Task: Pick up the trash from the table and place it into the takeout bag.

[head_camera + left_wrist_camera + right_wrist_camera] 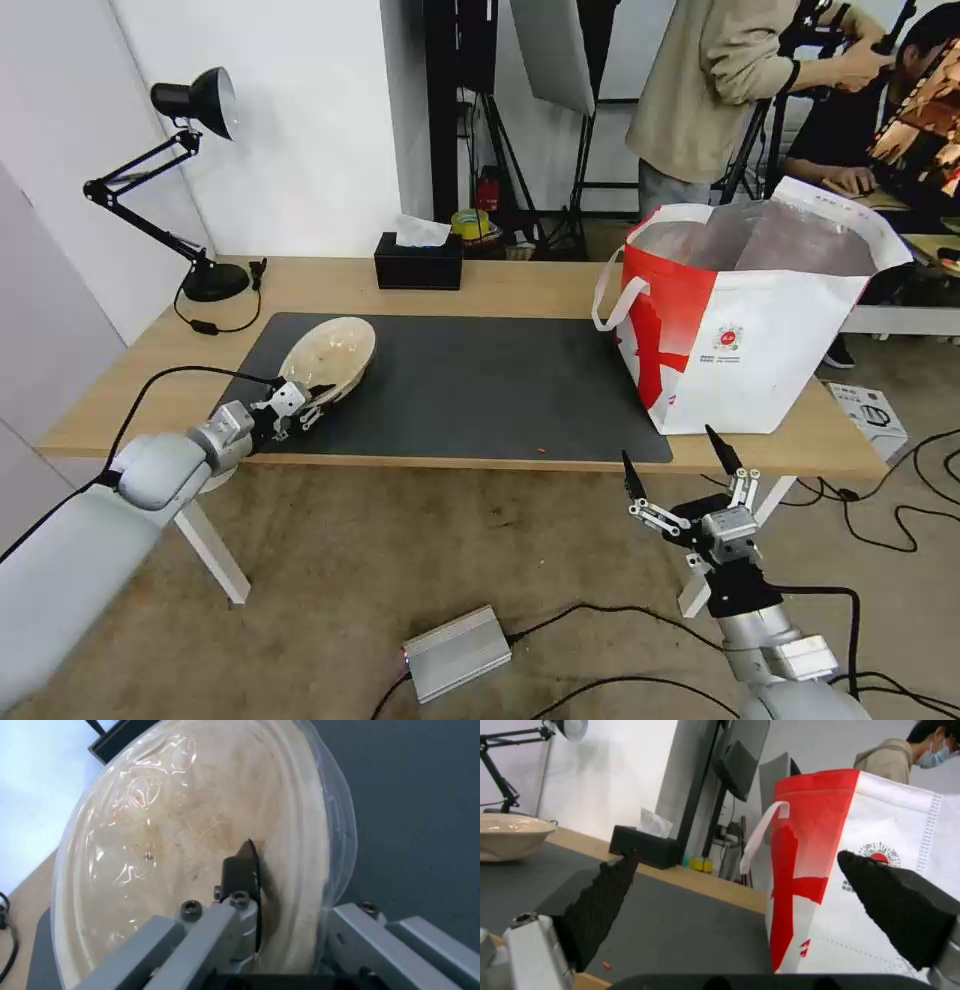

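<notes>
Head view: left tool (305, 395) grips tilted beige bowl (330, 357).

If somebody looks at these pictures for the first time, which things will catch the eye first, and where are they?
First the big red-and-white takeout bag, standing open on the right end of the table. Next the left hand, pinching the rim of the shallow beige bowl and holding it tilted over the left part of the dark mat. The right hand hangs open in front of the table edge, near the bag.
</notes>
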`<state>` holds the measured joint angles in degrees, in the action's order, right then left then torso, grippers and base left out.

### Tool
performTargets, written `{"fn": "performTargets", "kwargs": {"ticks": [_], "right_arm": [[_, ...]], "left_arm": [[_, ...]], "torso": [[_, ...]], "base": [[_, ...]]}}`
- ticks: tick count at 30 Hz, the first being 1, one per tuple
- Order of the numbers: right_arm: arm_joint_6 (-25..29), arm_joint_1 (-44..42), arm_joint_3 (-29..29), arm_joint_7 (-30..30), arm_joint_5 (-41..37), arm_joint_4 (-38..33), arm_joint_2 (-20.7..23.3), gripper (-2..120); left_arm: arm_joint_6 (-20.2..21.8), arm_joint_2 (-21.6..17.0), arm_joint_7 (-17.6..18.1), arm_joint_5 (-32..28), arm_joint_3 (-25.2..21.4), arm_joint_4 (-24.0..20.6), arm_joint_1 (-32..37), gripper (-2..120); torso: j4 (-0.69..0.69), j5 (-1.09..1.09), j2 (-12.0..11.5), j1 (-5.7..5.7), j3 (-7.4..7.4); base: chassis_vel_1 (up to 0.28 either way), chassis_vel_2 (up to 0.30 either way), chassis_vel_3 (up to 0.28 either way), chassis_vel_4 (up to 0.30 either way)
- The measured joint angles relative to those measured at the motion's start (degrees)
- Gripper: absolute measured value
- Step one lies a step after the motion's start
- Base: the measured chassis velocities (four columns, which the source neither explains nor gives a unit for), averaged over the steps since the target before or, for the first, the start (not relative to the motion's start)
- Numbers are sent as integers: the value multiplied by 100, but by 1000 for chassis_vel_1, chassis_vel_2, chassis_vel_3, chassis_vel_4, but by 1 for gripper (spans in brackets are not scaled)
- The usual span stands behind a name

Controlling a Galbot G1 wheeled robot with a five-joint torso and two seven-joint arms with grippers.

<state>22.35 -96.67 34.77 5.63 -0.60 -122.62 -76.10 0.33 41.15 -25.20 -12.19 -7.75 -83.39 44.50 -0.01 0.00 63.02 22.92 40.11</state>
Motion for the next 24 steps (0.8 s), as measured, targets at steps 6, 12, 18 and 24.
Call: {"fn": "performTargets", "kwargs": {"ticks": [6, 12, 18, 24], "right_arm": [[0, 0, 0, 0, 0, 0, 0, 100], [0, 0, 0, 0, 0, 0, 0, 100], [0, 0, 0, 0, 0, 0, 0, 100], [0, 0, 0, 0, 0, 0, 0, 100]], "left_arm": [[-20, -25, -2, -2, -7, -20, 10, 3], [-91, -71, -10, -31, -15, -40, 26, 3], [-95, -121, -21, -61, -62, -100, 45, 3], [-111, -171, -23, -139, -111, -170, 61, 2]], "torso": [[-1, -1, 0, 0, 0], [0, -2, -1, 1, 1], [1, -1, 0, 1, 1], [2, -1, -1, 1, 1]], "base": [[0, 0, 0, 0], [0, 0, 0, 0], [0, 0, 0, 0], [0, 0, 0, 0]]}}
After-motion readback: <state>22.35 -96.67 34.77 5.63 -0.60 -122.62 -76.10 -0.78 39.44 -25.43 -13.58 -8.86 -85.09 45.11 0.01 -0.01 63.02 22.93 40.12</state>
